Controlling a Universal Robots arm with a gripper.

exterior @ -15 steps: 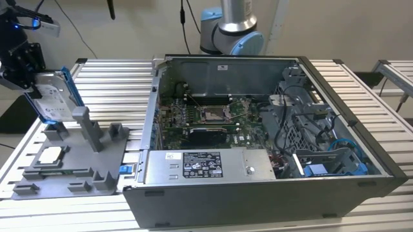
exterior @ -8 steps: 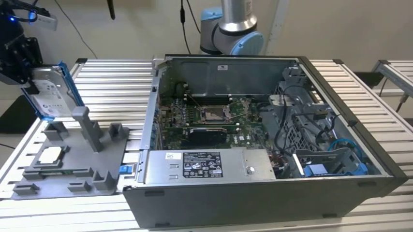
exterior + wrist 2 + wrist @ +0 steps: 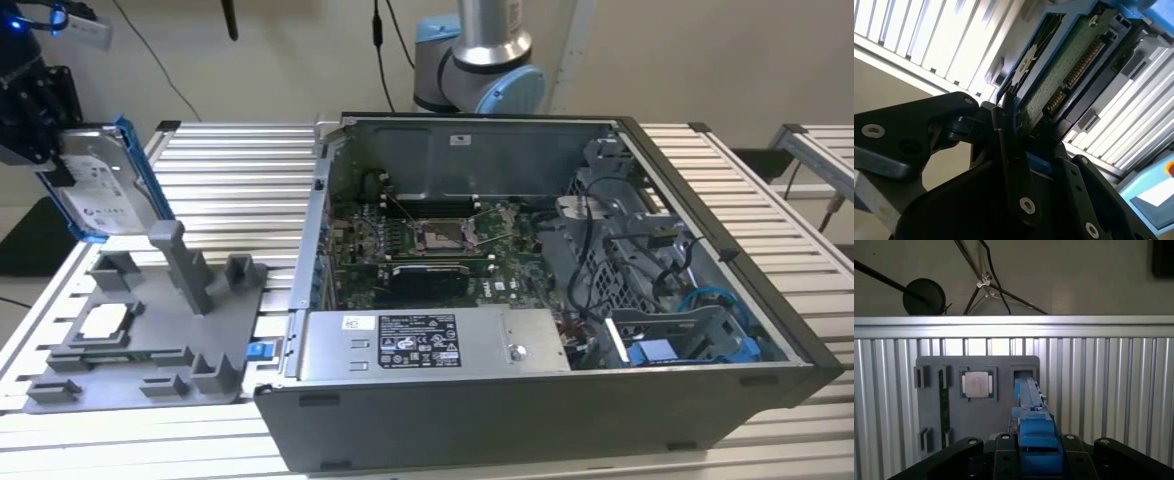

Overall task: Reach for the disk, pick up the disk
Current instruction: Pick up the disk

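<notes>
At the exterior view's far left, up above the grey fixture tray (image 3: 154,335), the gripper (image 3: 56,170) has its jaws clenched on the disk (image 3: 104,190). It carries the disk upright in the air, with the labelled silver face showing and the blue carrier framing it. The second wrist view shows the hold close up: a black finger (image 3: 1011,150) presses against the carrier beside the drive's green circuit-board side (image 3: 1064,70). In the first wrist view the disk (image 3: 1030,397) runs edge-on out from the gripper, above the tray, with an empty slot (image 3: 1023,374) in the tray at its far end. The small silver processor chip (image 3: 104,320) sits in its own pocket on the tray, apart from the disk, and a tall grey post (image 3: 183,262) rises from the tray just below the drive's lower corner. Further to the exterior view's right of the tray stands the open computer case (image 3: 534,410), and behind it the arm's base (image 3: 487,50). By my reading the reach is done and the pick-up is at the lift stage, with the disk off the tray. Since the hold is at one end of the drive, any further move calls for a firm clamp and enough height to clear that post.
</notes>
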